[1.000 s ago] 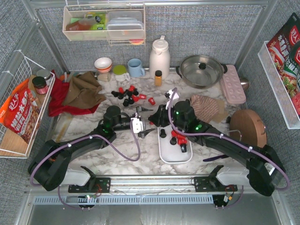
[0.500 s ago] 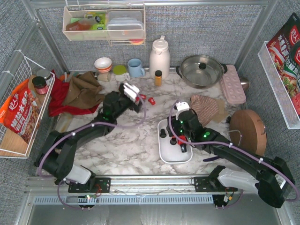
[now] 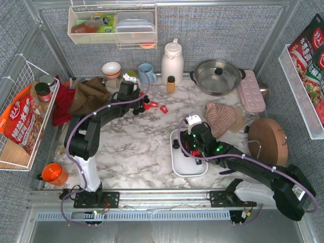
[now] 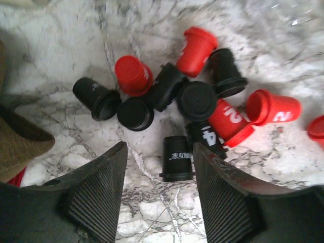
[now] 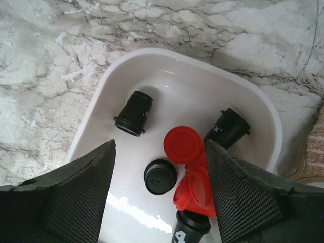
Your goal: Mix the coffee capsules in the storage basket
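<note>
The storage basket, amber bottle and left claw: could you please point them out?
storage basket [image 5: 157, 54]: right wrist view, far rim.
amber bottle [image 3: 171, 84]: top external view, body.
left claw [image 4: 159, 150]: left wrist view, midway between fingertips.

The left wrist view's right edge crops a red capsule [image 4: 317, 132]; the right wrist view's bottom edge cuts off the storage basket [image 5: 167, 71] and a black capsule [image 5: 191, 229], seemingly marked 4.

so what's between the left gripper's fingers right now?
Nothing yet; one black capsule is lying below the left gripper's open fingers; the other capsules sit beyond the tips. Left wrist view shows it.
</note>
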Tool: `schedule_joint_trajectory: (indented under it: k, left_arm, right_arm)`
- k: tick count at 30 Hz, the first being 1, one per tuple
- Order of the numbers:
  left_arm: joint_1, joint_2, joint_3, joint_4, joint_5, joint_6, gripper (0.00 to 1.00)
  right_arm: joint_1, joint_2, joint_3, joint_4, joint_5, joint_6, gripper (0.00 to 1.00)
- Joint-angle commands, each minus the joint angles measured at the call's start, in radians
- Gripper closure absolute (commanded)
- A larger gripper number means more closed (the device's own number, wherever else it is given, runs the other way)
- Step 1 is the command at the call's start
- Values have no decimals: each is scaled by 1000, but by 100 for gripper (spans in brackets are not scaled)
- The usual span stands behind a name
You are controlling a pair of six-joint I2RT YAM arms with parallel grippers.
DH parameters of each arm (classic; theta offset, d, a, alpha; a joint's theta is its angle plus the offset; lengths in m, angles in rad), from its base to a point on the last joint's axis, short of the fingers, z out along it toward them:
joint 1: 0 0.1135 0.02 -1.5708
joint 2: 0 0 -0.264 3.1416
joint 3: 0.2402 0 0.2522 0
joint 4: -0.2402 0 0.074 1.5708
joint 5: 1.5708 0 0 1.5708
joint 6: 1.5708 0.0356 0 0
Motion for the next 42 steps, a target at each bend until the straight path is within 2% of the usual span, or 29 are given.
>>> schedule_joint_trajectory:
  k: [1,10,19,26,31,36,42]
  left_arm:
    - [20,57,66,-162,-30,-87,37]
    - [33,175,153,-261,76,-110,44]
    - [33,231,209,-339,63,-116,48]
    - [36,211,214,-339,86,-108,57]
    - [36,116,173,-279,152,-83,60]
    - [36,-50,48,-123,252,-63,60]
    - [30,-214,-99,62,308,-66,62]
  right_arm:
    - [-1,13,-25,98,-2,-23,25]
    - [-4,2,-25,82,3,-51,24]
    - [-5,-9,-26,75,4,-47,24]
    - [-5,-17,-23,70,4,-38,24]
    - [-5,-44,-3,39,-2,-26,24]
    - [-5,-77,11,15,0,-19,24]
    - [-5,-82,33,-20,1,3,24]
